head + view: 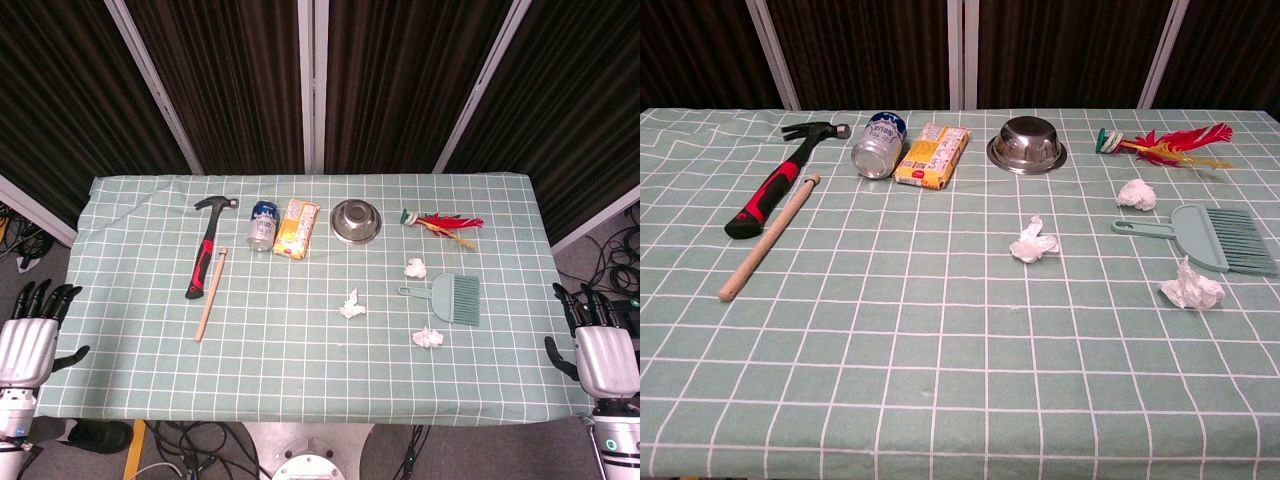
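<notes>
Nearest to me, at the near corners of the green checked table (300,380), both hands hang off the edges holding nothing: the left hand (28,340) with fingers spread and pointing forward, the right hand (600,345) the same, neither touching the cloth. Taking the steel bowl (357,220) as the mark and going left to right: far to its left lie the hammer (207,250) and the wooden stick (211,293) side by side, then the can (262,224) on its side and the yellow packet (296,228) just left of the bowl. In front of the bowl sits one paper wad (351,305); to its right, the feathered shuttlecock (442,224), and nearer, a second wad (415,267), the teal brush (450,298) and a third wad (428,337), closest to the right hand. By my judgement nothing is begun (all three wads lie loose, the brush untouched). The head view alone shows the hands; the chest view shows neither, but gives the can's open-facing end and the bowl's upturned base more plainly.
</notes>
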Robot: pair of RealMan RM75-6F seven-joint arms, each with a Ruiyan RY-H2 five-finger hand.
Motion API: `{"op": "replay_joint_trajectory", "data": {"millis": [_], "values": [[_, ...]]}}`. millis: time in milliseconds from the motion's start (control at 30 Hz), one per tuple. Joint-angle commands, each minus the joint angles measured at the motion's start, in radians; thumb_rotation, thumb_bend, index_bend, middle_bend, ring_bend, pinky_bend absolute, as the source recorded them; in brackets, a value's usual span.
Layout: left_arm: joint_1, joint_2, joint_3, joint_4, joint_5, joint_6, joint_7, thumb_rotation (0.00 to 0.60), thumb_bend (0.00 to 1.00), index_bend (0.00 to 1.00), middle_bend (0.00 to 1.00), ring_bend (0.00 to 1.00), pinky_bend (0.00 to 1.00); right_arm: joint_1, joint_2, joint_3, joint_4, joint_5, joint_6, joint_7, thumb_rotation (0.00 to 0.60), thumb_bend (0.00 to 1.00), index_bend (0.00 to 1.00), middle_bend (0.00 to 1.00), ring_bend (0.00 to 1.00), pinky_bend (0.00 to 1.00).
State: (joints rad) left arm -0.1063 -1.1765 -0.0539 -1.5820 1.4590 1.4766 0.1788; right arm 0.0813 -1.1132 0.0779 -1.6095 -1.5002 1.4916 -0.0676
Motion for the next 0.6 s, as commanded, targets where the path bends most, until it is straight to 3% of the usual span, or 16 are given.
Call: {"op": "replay_joint_trajectory", "data": {"millis": [33, 333, 600], "values": [[0.001, -0.013, 0.002, 0.011, -0.003, -0.004, -0.006, 0.600, 0.00, 0.15, 0.14, 0.05, 0.05, 0.004, 0.003, -0.001, -0.007, -0.002, -0.005, -0.002, 0.600, 0.29, 0.05, 0.22, 0.03, 0.09], [0.001, -0.023, 0.001, 0.027, 0.007, 0.005, -0.018, 0.600, 0.00, 0.15, 0.14, 0.05, 0.05, 0.027, 0.017, -0.009, -0.029, -0.031, -0.036, 0.028, 0.600, 0.29, 0.05, 0.23, 0.05, 0.13], [0.000, -0.032, 0.003, 0.033, 0.024, 0.015, -0.031, 0.600, 0.00, 0.15, 0.14, 0.05, 0.05, 0.203, -0.039, 0.058, 0.005, 0.030, -0.271, 0.034, 0.600, 0.29, 0.10, 0.31, 0.06, 0.15]]}}
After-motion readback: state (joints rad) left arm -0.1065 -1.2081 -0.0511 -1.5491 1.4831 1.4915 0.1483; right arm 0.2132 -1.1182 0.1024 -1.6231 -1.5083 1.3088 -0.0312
